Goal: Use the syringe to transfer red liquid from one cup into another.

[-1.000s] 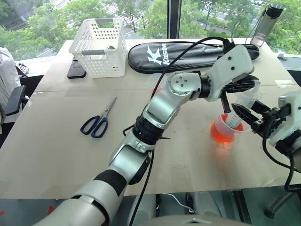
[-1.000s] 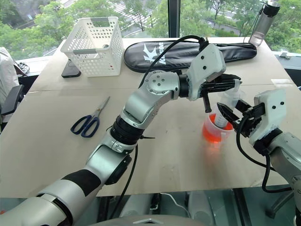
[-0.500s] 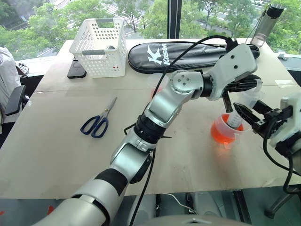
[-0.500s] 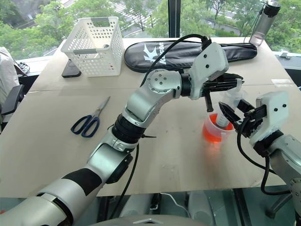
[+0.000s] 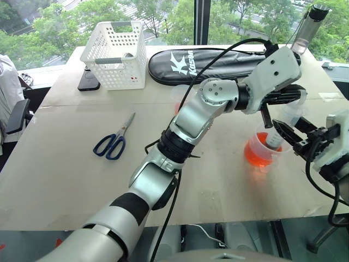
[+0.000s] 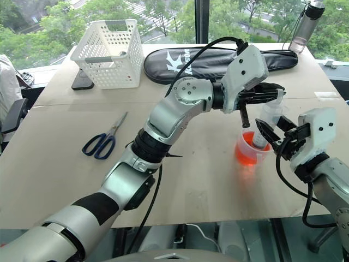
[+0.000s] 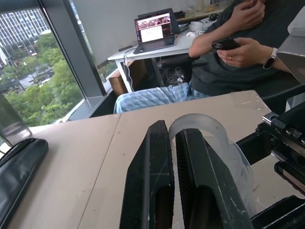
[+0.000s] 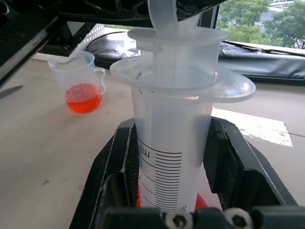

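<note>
While the right gripper (image 8: 171, 157) clamped the syringe (image 8: 174, 143) barrel upright in the red-liquid cup (image 5: 260, 153) | left gripper (image 7: 174, 181) pinched plunger top | light, slick, rigid plastic; barrel grip best.

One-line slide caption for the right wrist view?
Right end effector clamps the syringe barrel; a handled beaker of red liquid stands behind.

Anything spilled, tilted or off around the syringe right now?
Nothing stands out. The syringe stands upright in the right gripper, tip in the cup of red liquid; the left gripper pinches its plunger. No spill shows on the table.
</note>
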`<move>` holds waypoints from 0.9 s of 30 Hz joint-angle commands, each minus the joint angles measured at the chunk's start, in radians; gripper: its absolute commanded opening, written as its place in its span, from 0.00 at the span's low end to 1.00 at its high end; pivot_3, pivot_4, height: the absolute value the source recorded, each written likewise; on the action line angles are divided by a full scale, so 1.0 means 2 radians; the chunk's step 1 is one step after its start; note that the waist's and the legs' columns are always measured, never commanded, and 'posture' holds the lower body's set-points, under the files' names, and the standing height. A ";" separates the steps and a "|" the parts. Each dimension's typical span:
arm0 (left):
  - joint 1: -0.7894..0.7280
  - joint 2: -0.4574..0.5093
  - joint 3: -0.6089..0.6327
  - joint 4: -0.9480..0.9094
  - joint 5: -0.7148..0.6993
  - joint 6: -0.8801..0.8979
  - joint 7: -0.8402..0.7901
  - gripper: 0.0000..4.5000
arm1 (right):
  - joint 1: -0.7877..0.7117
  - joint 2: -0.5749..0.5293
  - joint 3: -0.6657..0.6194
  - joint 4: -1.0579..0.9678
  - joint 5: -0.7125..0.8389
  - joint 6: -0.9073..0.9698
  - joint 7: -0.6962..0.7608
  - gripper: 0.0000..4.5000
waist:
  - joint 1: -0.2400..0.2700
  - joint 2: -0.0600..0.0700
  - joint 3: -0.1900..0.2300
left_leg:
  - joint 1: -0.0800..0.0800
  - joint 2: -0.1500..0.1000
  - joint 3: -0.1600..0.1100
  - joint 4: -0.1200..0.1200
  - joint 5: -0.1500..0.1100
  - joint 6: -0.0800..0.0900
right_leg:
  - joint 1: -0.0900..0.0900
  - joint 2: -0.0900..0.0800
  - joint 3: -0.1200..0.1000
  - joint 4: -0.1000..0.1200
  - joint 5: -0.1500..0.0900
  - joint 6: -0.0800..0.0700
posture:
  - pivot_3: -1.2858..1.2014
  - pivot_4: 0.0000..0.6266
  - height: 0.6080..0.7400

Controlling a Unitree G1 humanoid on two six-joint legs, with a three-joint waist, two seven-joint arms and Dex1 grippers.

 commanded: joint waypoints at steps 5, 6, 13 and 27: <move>-0.043 0.003 0.048 0.000 -0.005 -0.030 0.023 0.00 | 0.014 -0.005 0.013 -0.014 0.006 0.005 0.006 0.32 | 0.000 0.000 0.000 | 0.000 0.000 0.000 0.000 0.000 0.000 | 0.000 0.000 0.000 0.000 0.000 0.000 | 0.52 0.24 0.88; -0.044 0.003 0.048 0.000 -0.006 -0.030 0.023 0.00 | 0.014 -0.004 0.013 -0.014 0.006 0.005 0.006 0.32 | 0.000 0.000 0.000 | 0.000 0.000 0.000 0.000 0.000 0.000 | 0.000 0.000 0.000 0.000 0.000 0.000 | 0.52 0.24 0.88; -0.042 0.005 0.046 0.000 -0.007 -0.031 0.023 0.00 | 0.011 -0.005 0.012 -0.016 0.009 0.004 0.002 0.32 | 0.000 0.000 0.000 | 0.000 0.000 0.000 0.000 0.000 0.000 | 0.000 0.000 0.000 0.000 0.000 0.000 | 0.52 0.24 0.88; -0.012 0.012 0.050 -0.043 -0.062 0.038 -0.022 0.55 | -0.044 0.010 0.002 -0.008 0.016 -0.023 -0.015 0.32 | -0.001 0.000 0.000 | 0.000 0.000 0.000 0.000 0.000 0.000 | 0.000 0.000 0.000 0.000 0.000 0.000 | 0.52 0.24 0.88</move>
